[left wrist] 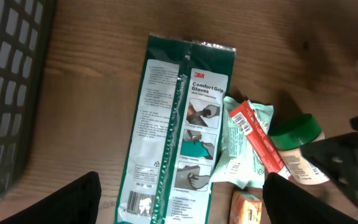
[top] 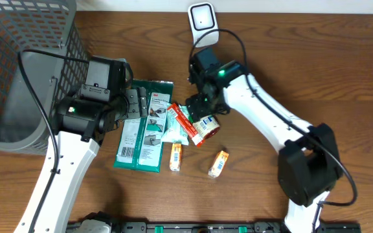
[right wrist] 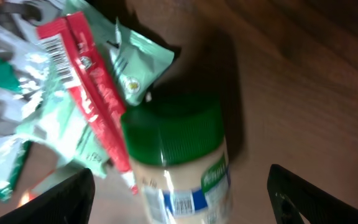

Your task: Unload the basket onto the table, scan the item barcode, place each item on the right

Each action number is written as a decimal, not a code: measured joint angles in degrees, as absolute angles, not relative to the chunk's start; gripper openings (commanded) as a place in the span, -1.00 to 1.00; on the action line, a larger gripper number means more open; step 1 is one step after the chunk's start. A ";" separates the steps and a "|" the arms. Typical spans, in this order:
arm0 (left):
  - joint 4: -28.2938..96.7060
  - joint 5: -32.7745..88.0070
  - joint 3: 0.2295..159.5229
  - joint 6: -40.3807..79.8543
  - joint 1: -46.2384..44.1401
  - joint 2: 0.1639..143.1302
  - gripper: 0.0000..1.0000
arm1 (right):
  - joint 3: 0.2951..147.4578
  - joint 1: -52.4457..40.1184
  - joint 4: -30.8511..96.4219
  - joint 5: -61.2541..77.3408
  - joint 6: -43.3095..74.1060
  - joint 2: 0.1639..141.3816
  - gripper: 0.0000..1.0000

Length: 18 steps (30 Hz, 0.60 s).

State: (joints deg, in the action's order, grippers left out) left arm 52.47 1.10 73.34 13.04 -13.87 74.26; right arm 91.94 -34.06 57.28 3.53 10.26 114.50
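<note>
At the table's nine o'clock edge sits a gray mesh basket (top: 18, 71). Beside it the left gripper (left wrist: 181, 177) hovers, fingers spread wide, over a 3M gloves pack (left wrist: 179, 118) lying flat. Toward three o'clock, past a red packet (left wrist: 253, 134), the green-lidded jar (right wrist: 173, 134) lies between the right gripper's (right wrist: 180, 171) wide-apart fingers, neither touching it. A white scanner (top: 201, 17) stands at its twelve o'clock.
</note>
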 measured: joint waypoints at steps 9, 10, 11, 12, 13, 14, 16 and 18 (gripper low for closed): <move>52.47 1.10 73.34 13.04 -13.87 74.26 0.68 | 91.92 -38.44 54.11 -5.30 9.96 118.13 0.66; 52.47 1.10 73.34 13.04 -13.87 74.26 0.68 | 91.94 -38.70 53.65 -6.37 9.87 118.13 0.65; 52.47 1.10 73.34 13.04 -13.87 74.26 0.68 | 91.94 -38.92 53.15 -7.14 9.87 118.13 0.65; 52.47 1.10 73.34 13.04 -13.87 74.26 0.68 | 91.94 -38.98 52.56 -7.75 9.85 118.13 0.66; 52.47 1.10 73.34 13.04 -13.87 74.26 0.68 | 91.94 -39.05 52.12 -8.25 9.82 118.13 0.66; 52.47 1.10 73.34 13.04 -13.87 74.26 0.68 | 91.94 -39.05 51.77 -8.69 9.82 118.13 0.66; 52.47 1.10 73.34 13.04 -13.87 74.26 0.68 | 91.94 -39.05 51.31 -9.28 9.82 118.13 0.66; 52.47 1.10 73.34 13.04 -13.87 74.26 0.68 | 91.94 -39.03 51.33 -9.80 9.82 118.13 0.68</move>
